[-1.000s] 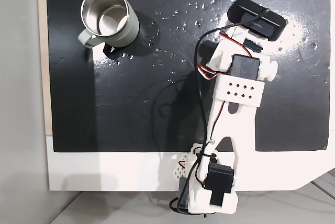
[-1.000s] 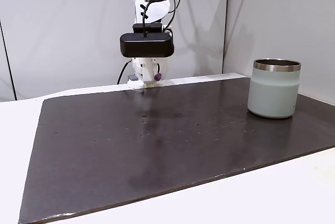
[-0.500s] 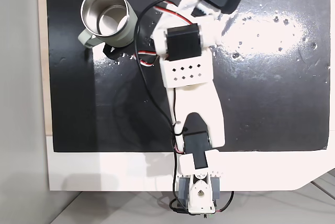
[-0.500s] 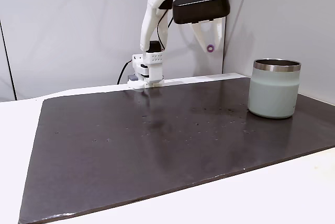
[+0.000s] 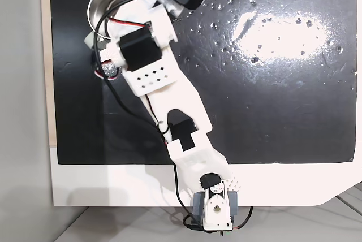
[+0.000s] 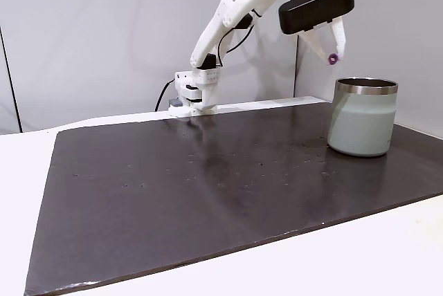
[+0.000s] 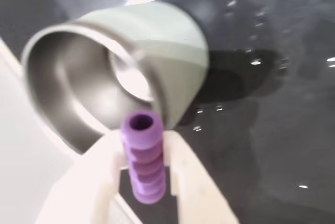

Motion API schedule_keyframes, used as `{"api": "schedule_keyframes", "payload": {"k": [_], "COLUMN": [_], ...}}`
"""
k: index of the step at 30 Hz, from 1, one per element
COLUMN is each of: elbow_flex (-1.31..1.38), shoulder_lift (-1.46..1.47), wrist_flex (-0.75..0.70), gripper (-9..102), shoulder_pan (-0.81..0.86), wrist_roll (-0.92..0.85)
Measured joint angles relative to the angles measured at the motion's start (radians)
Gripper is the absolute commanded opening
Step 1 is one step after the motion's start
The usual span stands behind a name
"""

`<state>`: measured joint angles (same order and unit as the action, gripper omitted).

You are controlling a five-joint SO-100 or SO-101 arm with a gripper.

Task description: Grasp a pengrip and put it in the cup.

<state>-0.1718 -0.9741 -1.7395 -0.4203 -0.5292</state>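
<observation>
The purple ribbed pengrip (image 7: 143, 167) stands upright between my two white fingers, and my gripper (image 7: 142, 141) is shut on it. In the side fixed view the gripper (image 6: 332, 57) hangs in the air with the pengrip (image 6: 333, 58) at its tip, just above and left of the cup's rim. The cup (image 6: 363, 116), sage-green outside and shiny steel inside, stands on the black mat at the right. In the wrist view the cup (image 7: 157, 41) opens right behind the pengrip. From above, the arm covers most of the cup (image 5: 102, 0).
The black mat (image 6: 208, 192) lies on a white table (image 5: 113, 185), with bare dark surface in front of and left of the cup. The arm's base (image 6: 194, 95) sits at the mat's far edge. A grey wall stands behind.
The arm has swung from the far side of the mat across to the cup and risen, carrying the pengrip; it now hangs at the cup's rim.
</observation>
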Motion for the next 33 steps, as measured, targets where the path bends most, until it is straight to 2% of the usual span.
{"api": "schedule_keyframes", "payload": {"k": [6, 13, 20, 25, 33], "elbow_flex": [0.110, 0.135, 0.153, 0.155, 0.175], "shoulder_lift": [0.089, 0.123, 0.150, 0.160, 0.160], "wrist_flex": [0.018, 0.120, 0.175, 0.175, 0.167], "gripper": [0, 0, 0, 20, 23], "shoulder_pan": [-0.054, -0.077, -0.075, -0.075, -0.075], "wrist_roll": [0.087, 0.206, 0.245, 0.249, 0.255]}}
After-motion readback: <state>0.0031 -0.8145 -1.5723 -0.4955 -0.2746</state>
